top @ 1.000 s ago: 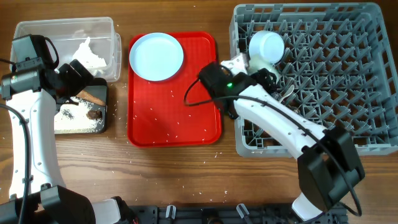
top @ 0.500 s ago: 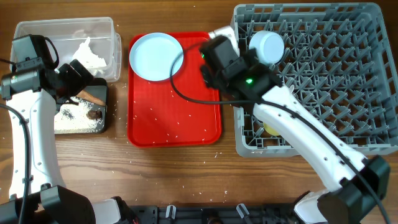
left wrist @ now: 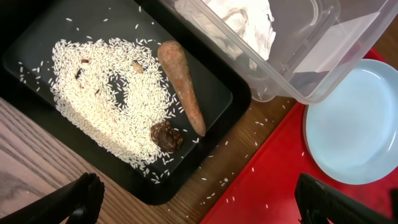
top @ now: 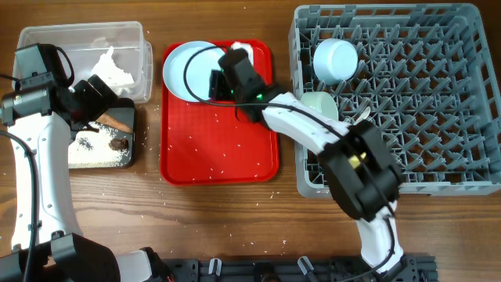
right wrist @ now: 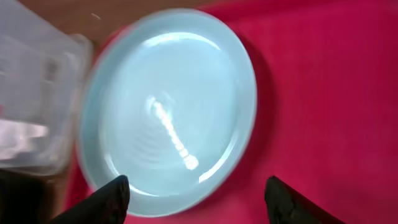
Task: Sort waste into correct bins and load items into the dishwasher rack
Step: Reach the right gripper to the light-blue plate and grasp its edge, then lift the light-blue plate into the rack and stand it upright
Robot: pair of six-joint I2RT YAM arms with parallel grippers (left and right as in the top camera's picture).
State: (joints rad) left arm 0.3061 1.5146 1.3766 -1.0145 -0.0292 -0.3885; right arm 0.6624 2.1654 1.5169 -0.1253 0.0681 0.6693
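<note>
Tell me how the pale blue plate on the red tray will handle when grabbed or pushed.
The plate looks rigid and glossy, with sharp highlights, so it is probably slick to grip. It lies flat on the red tray, low-rimmed, so a push likely slides it rather than tips it.

A red tray [top: 219, 153] lies flat on the wooden bench [top: 219, 227], a little left of the middle and closer to the far edge than to the near one. The tray is rectangular with rounded corners and a low raised rim, and its long sides run from far to near. The bench top is brown, with its grain running left to right. A black rail [top: 258, 270] runs along the middle of the near edge.
</note>
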